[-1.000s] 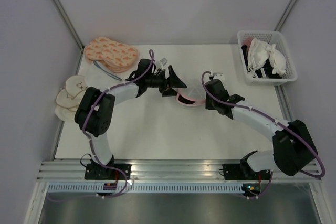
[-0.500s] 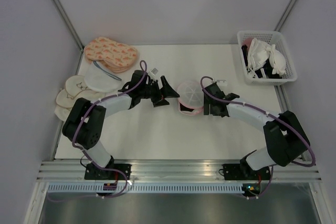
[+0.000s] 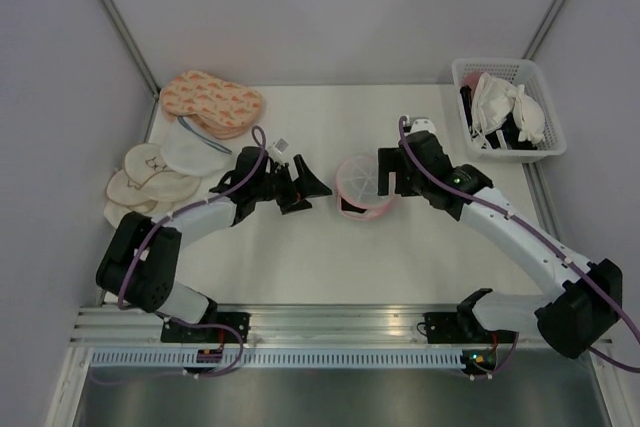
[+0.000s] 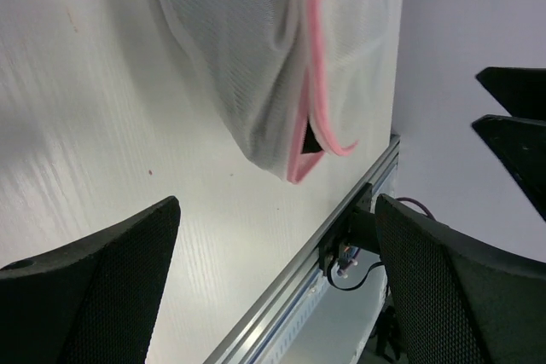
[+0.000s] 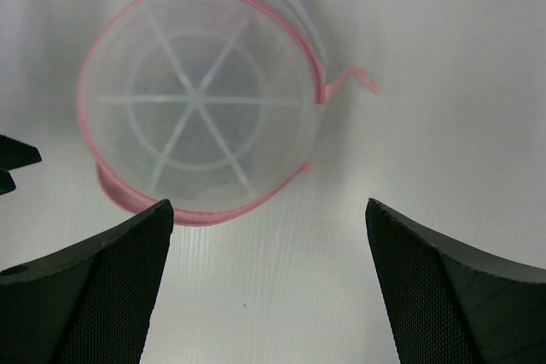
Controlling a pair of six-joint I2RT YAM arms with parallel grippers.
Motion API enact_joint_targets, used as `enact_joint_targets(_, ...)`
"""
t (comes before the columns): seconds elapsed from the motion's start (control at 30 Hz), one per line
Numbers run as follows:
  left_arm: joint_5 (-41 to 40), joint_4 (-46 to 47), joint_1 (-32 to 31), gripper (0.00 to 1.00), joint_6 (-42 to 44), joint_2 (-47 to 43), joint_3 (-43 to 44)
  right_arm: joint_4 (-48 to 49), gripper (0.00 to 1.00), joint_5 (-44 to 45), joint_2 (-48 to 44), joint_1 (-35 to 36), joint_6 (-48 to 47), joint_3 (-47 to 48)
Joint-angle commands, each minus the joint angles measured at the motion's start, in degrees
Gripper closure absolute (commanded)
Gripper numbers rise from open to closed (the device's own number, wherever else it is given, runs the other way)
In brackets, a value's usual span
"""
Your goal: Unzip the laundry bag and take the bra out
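The laundry bag (image 3: 362,183), a small white mesh dome with spoke ribs and a pink zip rim, sits mid-table. From the right wrist it shows from above (image 5: 200,100), with a loose pink zip end sticking out beside it. The left wrist view shows its side (image 4: 247,57), where the rim gapes a little. A dark sliver shows in that gap; I cannot tell whether it is the bra. My left gripper (image 3: 315,194) (image 4: 275,204) is open and empty, just left of the bag. My right gripper (image 3: 386,173) (image 5: 267,206) is open and empty, above the bag's right edge.
A white basket (image 3: 490,63) at the back right holds white padded bras and some dark fabric. Peach patterned pads (image 3: 212,101), a white round piece (image 3: 192,153) and cream round pads (image 3: 140,183) lie along the left side. The metal rail (image 3: 330,319) runs along the near edge.
My right gripper opened off the bag and lifted almost straight up. The left gripper drew away to the left. The bag stayed a standing dome.
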Motion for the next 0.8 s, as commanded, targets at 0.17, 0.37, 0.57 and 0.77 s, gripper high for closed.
enact_joint_targets(0.17, -4.4, -0.2, 1.9, 0.01, -0.3, -14.8, -5.8, -0.4, 0.02, -6.0, 10.1, 7.6, -5.6, 10.7)
enact_joint_targets(0.37, -5.3, -1.9, 2.6, 0.01, -1.9, -19.7, -9.7, -1.6, 0.02, -0.2, 22.3, 12.4, -6.1, 19.5)
enact_joint_targets(0.57, -6.4, -2.5, 3.3, 0.01, -3.2, -24.8, -12.9, -5.2, 0.03, 9.1, 31.5, 15.6, -4.8, 25.2)
enact_joint_targets(0.77, -4.7, -1.8, 4.1, 0.01, -3.4, -25.3, -13.8, -9.3, 0.2, 18.2, 36.0, 17.3, -2.2, 28.2)
